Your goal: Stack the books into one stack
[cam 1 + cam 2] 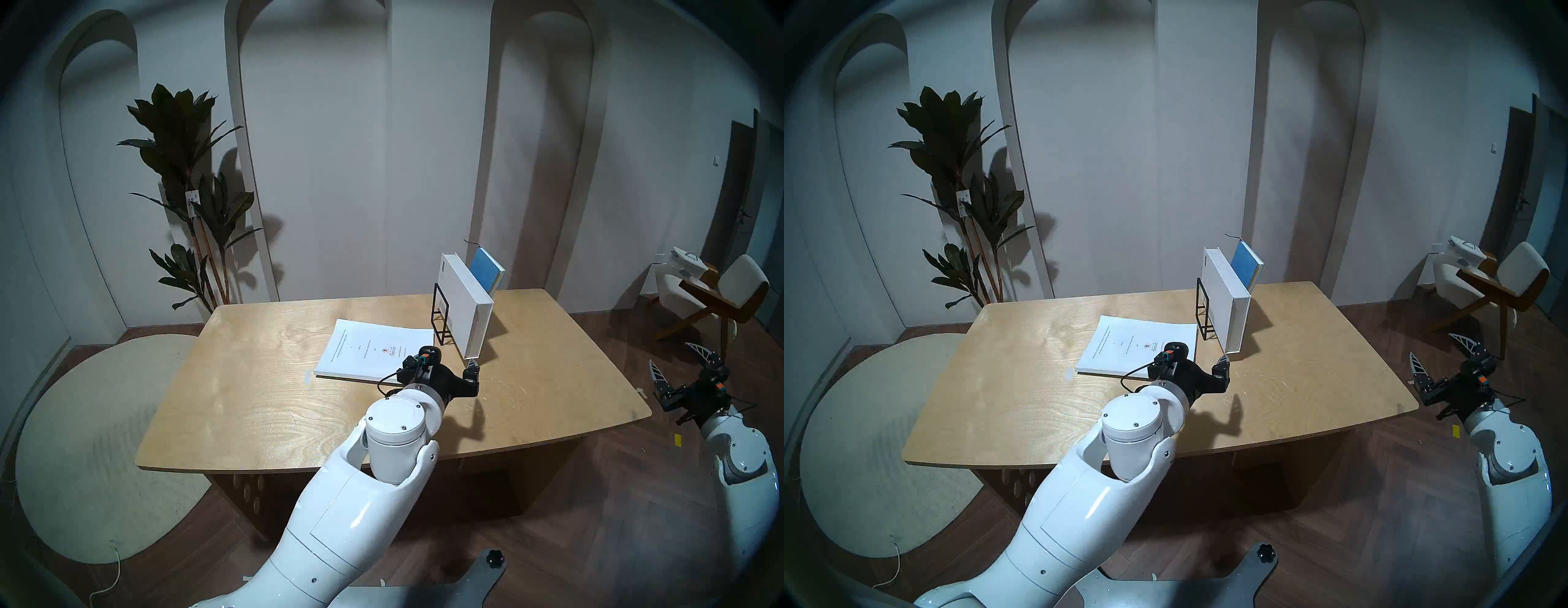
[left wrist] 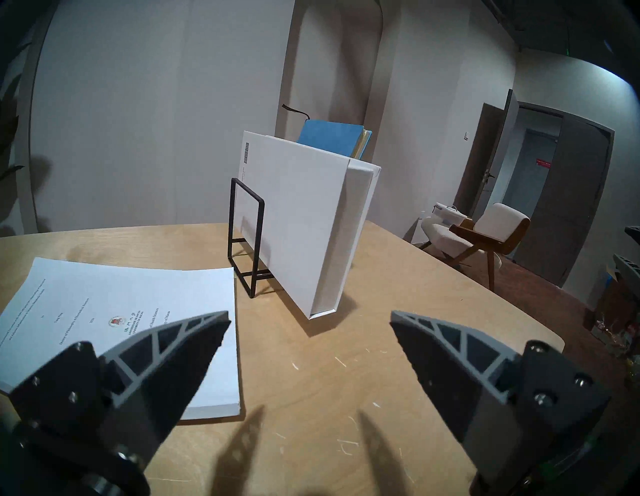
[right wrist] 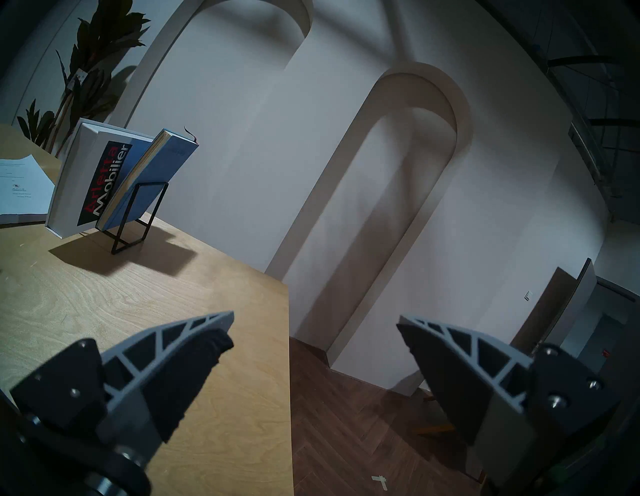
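Both grippers, left (image 2: 310, 332) and right (image 3: 315, 332), have fingers apart, empty; booklet (image 1: 373, 350) lies flat, hardcover (image 1: 464, 314) stands in rack (image 1: 441, 316).

- The booklet (image 1: 373, 349) was white, with small dark print and a small red crest on its cover.
- The hardcover (image 2: 298, 221) was plain white on one face; the other face (image 3: 100, 180) carried a black panel with red and white lettering.
- The notebook (image 2: 330, 138) had a blue cover and yellowish page edges.
- The wire rack (image 2: 246, 239) was black.
- The table (image 1: 263, 382) was light wood with visible grain.
- The gripper fingers (image 2: 194, 343) were grey with black pads.
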